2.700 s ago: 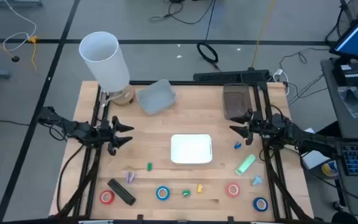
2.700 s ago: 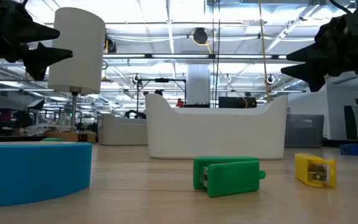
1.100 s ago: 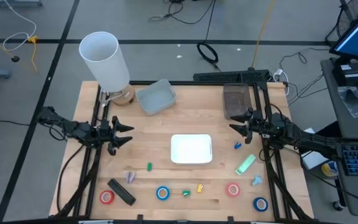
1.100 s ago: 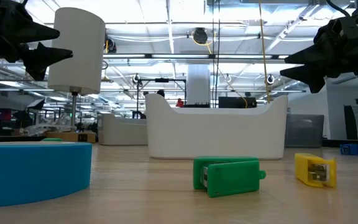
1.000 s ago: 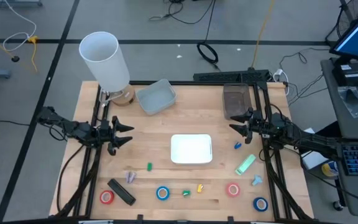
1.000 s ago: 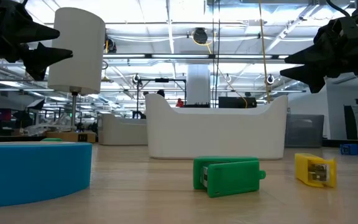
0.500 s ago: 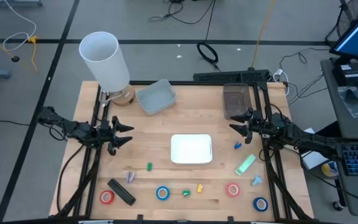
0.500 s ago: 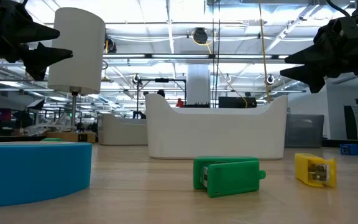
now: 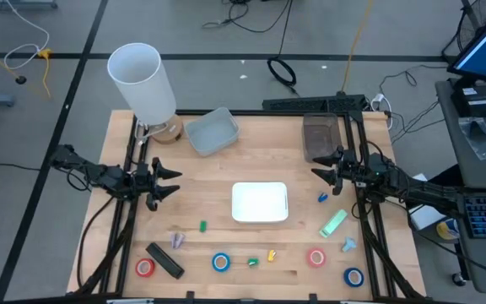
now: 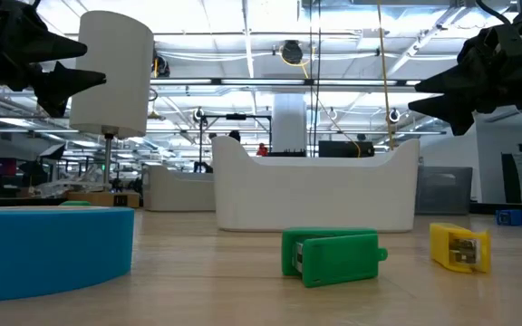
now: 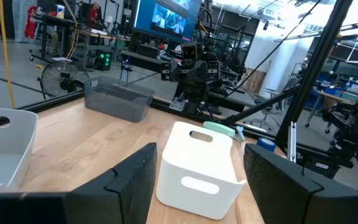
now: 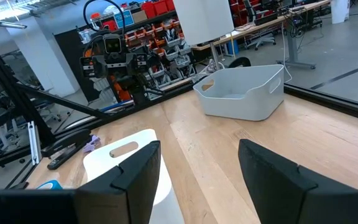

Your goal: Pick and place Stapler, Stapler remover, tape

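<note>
Hovering apart and empty, my left hand and right hand risk mistaking tiny clips for the stapler remover.

tape rolls: red, blue | white bin | black stapler | green stapler

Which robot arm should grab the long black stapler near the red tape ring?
Probably left. The black bar-shaped stapler lies on the table's left side, nearer the open left tool than the open right tool.
</note>
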`<state>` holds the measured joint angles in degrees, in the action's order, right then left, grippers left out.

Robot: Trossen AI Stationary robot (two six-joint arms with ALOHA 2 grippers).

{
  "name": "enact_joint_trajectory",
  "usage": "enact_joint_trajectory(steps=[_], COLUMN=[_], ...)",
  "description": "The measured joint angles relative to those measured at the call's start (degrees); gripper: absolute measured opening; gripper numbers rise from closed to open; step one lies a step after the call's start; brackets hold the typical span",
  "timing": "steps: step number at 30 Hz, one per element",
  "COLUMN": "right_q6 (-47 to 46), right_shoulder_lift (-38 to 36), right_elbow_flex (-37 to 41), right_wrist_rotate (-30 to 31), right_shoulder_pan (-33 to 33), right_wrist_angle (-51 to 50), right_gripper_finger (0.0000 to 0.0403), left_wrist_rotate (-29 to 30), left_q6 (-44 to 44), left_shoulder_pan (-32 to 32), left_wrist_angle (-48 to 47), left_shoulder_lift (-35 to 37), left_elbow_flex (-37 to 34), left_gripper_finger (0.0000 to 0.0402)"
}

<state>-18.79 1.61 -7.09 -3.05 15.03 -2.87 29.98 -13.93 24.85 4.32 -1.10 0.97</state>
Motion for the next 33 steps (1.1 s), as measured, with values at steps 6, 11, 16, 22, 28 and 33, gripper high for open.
enact_joint_trajectory(steps=[6,11,16,22,28,33], right_q6=[0.0,0.0,0.0,0.0,0.0,0.0], right_shoulder_lift=[0.0,0.0,0.0,0.0,0.0,0.0], right_elbow_flex=[0.0,0.0,0.0,0.0,0.0,0.0], right_wrist_rotate=[0.0,0.0,0.0,0.0,0.0,0.0], right_shoulder_pan=[0.0,0.0,0.0,0.0,0.0,0.0], right_wrist_angle=[0.0,0.0,0.2,1.7,1.7,1.7], right_gripper_finger=[0.021,0.021,0.021,0.021,0.021,0.021], left_wrist_rotate=[0.0,0.1,0.1,2.6,4.1,4.1], left_q6=[0.5,2.7,3.8,6.9,7.3,7.5], left_shoulder_pan=[0.0,0.0,0.0,0.0,0.0,0.0], left_wrist_angle=[0.0,0.0,0.0,0.0,0.2,0.2], left_shoulder_lift=[0.0,0.0,0.0,0.0,0.0,0.0], left_elbow_flex=[0.0,0.0,0.0,0.0,0.0,0.0], left_gripper_finger=[0.0239,0.0239,0.0239,0.0239,0.0239,0.0239])
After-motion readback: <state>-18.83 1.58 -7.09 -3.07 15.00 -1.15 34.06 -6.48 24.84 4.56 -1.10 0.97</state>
